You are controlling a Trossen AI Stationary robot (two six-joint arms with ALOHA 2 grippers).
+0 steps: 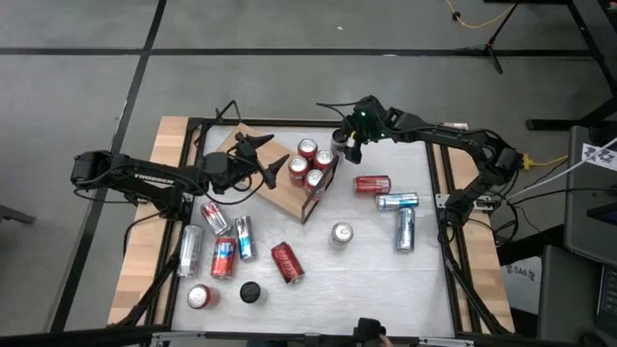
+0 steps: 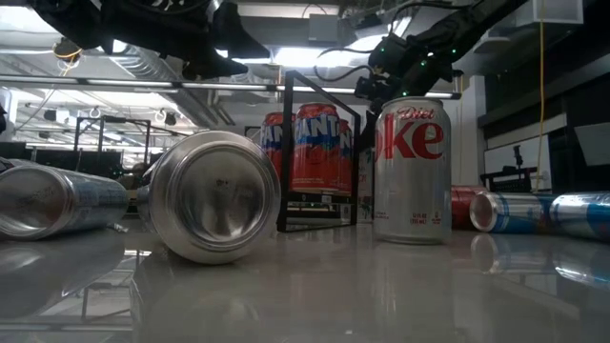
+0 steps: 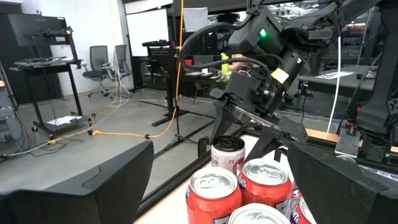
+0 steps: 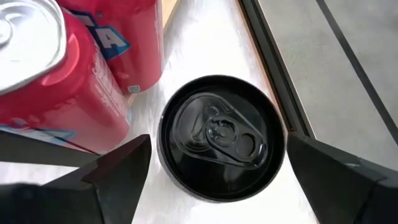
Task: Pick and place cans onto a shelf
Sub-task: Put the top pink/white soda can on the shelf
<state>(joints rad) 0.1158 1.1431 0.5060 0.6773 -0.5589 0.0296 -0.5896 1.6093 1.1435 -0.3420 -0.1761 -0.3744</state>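
Observation:
Several red cans (image 1: 310, 164) stand upright on the wooden shelf (image 1: 253, 176), at the end with the black frame (image 2: 286, 152). A black-topped can (image 4: 221, 143) stands on the white tabletop just past that end. My right gripper (image 4: 217, 177) hangs open above it, slanting down, one finger on either side and clear of its rim. My left gripper (image 1: 270, 162) is open and level over the shelf, pointing at the red cans (image 3: 214, 190) with nothing between its fingers. In the left wrist view the black-topped can (image 3: 228, 149) shows behind them, under my right gripper (image 3: 261, 102).
More cans lie on the table: a red one (image 1: 372, 184), two silver ones (image 1: 400, 217) on the right, several (image 1: 222, 246) near the left. A silver can (image 1: 341, 234) stands upright mid-table, and another black-topped can stands near the front. The black table frame (image 4: 267, 62) runs close by.

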